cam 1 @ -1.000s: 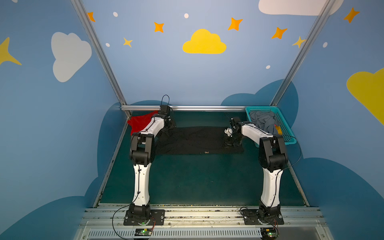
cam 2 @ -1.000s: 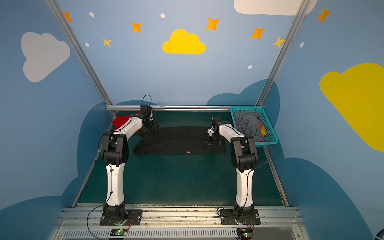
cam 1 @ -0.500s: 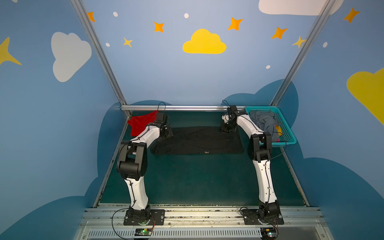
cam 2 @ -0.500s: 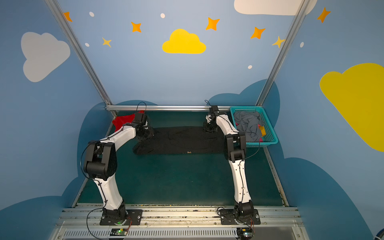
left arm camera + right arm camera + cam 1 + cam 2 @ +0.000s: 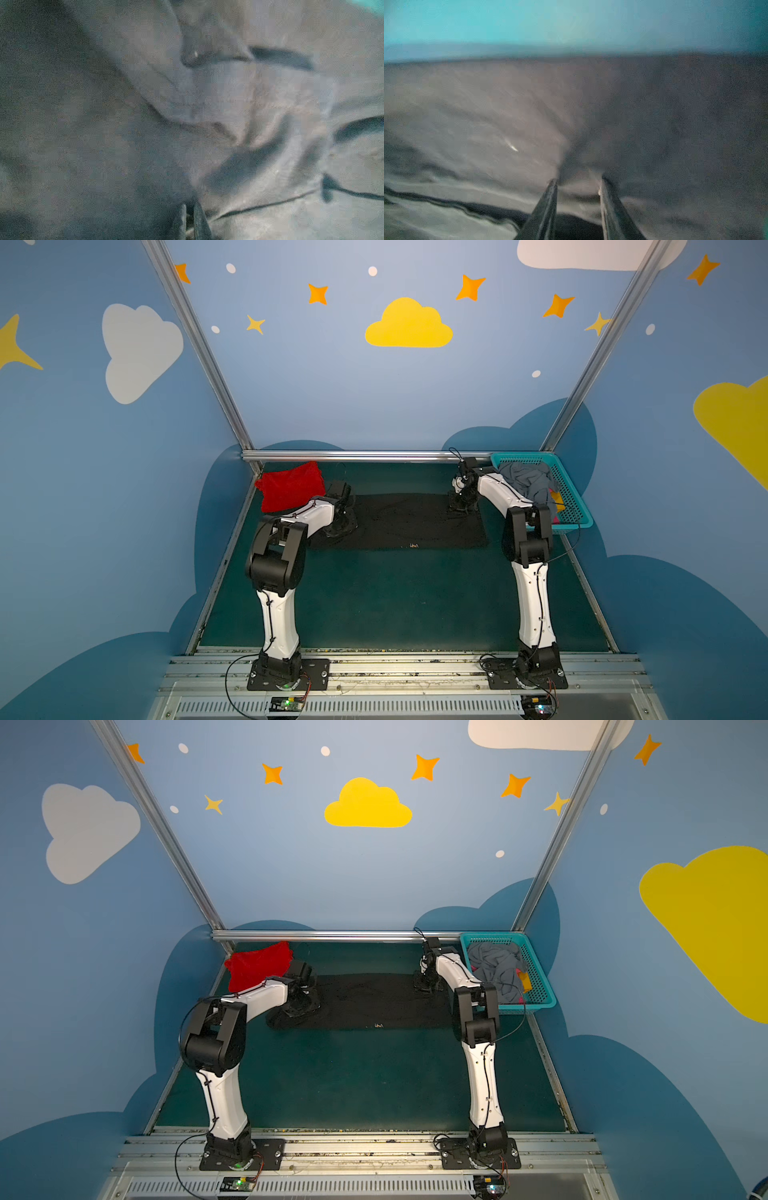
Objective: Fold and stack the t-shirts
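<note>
Clutter: teal plastic mesh basket [image 5: 578, 506] at the far right corner of the dark green counter [image 5: 395, 597], holding crumpled grey cloth [image 5: 524, 481], close beside the right forearm. Plain bright red t-shirt [image 5: 289, 488] folded flat at the far left corner. Large black cloth t-shirt [image 5: 415, 522] spread flat between them. Left hand [image 5: 190, 220] low at its left edge, fingers nearly together, pinching cloth. Right hand [image 5: 578, 185] points down at its far right corner, fingers partway apart, gripping nothing.
</note>
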`<state>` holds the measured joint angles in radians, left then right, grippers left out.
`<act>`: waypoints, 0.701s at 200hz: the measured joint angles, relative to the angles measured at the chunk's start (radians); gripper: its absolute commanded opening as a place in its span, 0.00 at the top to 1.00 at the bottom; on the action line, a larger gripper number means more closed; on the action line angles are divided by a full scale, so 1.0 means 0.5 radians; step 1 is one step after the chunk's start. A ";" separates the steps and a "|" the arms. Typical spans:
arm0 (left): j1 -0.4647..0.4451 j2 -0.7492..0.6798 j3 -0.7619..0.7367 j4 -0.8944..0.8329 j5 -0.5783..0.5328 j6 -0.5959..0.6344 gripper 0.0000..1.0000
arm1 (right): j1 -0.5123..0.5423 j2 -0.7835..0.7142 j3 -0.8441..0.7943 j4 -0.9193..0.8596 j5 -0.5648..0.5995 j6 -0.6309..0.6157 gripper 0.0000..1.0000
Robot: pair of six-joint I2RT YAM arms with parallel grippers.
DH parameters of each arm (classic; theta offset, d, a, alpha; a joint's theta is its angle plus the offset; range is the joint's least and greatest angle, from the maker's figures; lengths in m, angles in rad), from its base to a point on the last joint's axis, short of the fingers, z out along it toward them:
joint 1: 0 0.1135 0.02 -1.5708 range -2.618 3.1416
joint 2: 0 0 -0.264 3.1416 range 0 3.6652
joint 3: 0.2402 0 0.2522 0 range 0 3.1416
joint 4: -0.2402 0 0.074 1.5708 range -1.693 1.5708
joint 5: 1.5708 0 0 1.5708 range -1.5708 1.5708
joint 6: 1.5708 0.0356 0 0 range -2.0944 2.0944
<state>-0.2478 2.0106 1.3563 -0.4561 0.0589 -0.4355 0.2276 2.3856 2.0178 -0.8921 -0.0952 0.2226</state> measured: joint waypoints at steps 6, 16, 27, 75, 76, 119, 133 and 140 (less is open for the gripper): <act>-0.011 0.000 0.000 0.003 -0.001 -0.004 0.87 | -0.007 -0.029 -0.043 -0.008 0.022 -0.001 0.62; -0.034 0.004 0.002 0.006 -0.018 -0.014 0.87 | -0.020 -0.076 -0.121 -0.016 0.059 -0.005 0.62; -0.053 0.008 0.002 0.012 -0.026 -0.031 0.87 | -0.031 -0.129 -0.210 -0.021 0.095 -0.008 0.62; -0.124 0.087 0.113 0.002 -0.021 -0.089 0.84 | 0.009 -0.398 -0.665 0.010 0.313 -0.035 0.62; -0.126 0.091 0.119 0.002 -0.021 -0.092 0.84 | 0.011 -0.402 -0.672 0.011 0.318 -0.037 0.62; -0.233 0.261 0.372 -0.041 0.042 -0.117 0.85 | 0.116 -0.713 -1.145 -0.024 0.587 -0.009 0.61; -0.280 0.327 0.473 -0.063 0.061 -0.121 0.85 | 0.147 -0.800 -1.280 -0.055 0.618 0.024 0.61; -0.304 0.364 0.533 -0.081 0.067 -0.125 0.85 | 0.169 -0.845 -1.352 -0.072 0.633 0.054 0.61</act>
<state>-0.3996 2.1925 1.6226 -0.4965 0.0925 -0.4980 0.3122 1.9629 1.3418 -0.9283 0.2214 0.2497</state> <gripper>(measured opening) 0.152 0.388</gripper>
